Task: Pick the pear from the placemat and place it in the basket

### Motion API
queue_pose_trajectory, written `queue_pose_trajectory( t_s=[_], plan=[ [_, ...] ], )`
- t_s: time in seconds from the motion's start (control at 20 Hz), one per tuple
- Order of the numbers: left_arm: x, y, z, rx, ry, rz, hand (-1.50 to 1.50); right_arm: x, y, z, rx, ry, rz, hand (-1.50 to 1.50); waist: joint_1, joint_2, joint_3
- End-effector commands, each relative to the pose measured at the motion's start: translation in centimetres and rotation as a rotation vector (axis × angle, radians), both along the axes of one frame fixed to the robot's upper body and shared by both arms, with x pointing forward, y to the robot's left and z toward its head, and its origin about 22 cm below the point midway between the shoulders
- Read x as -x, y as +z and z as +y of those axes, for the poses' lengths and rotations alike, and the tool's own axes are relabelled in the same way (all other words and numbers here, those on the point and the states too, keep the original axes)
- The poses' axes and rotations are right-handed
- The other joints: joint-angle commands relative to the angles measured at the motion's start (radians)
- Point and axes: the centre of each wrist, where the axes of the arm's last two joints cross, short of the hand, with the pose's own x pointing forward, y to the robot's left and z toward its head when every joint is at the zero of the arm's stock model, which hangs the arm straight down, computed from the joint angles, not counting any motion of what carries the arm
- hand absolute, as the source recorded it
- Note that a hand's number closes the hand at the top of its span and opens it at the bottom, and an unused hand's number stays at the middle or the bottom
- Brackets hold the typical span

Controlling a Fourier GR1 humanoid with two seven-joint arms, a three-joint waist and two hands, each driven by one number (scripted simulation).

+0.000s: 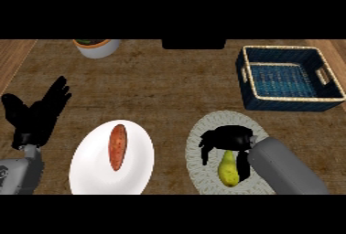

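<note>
A yellow-green pear (228, 170) lies on the round woven placemat (200, 137) at the lower right, its narrow end pointing away from me. My right hand (227, 138) hangs over the pear's narrow end with fingers curled downward on either side of it; I cannot tell whether they touch it. The dark blue basket (247, 81) with a pale rim stands at the upper right, with nothing in it. My left hand (39, 114) rests open at the left edge, fingers up.
A white plate (94, 173) with an orange sweet potato (117, 146) on it sits left of the placemat. A white pot (98, 47) stands at the back left, a dark object (193, 44) at the back centre.
</note>
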Motion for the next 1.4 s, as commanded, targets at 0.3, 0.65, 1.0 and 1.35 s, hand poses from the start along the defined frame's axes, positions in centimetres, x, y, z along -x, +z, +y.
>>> queue_pose_trajectory(
  t_s=[0.3,0.65,1.0,1.35],
  plan=[
    [0.4,-0.5,-0.5,-0.001,0.011,-0.003,0.0,4.8,-2.0,1.9,0.002,-0.013,-0.018,1.5,-0.012,0.004,0.004],
    [1.5,0.4,2.7,-0.001,0.076,0.015,0.0,9.9,-0.1,3.3,-0.061,-0.508,-0.301,1.5,-0.087,-0.023,0.001],
    [0.0,0.5,0.8,-0.011,0.059,-0.007,0.0,17.9,4.5,5.2,-0.242,-0.67,-0.233,1.5,-0.051,0.0,0.004],
    [1.5,-1.3,0.3,0.004,0.042,-0.001,0.0,23.2,13.4,5.6,-0.68,-0.748,-0.269,1.5,-0.045,-0.005,0.003]
  ],
)
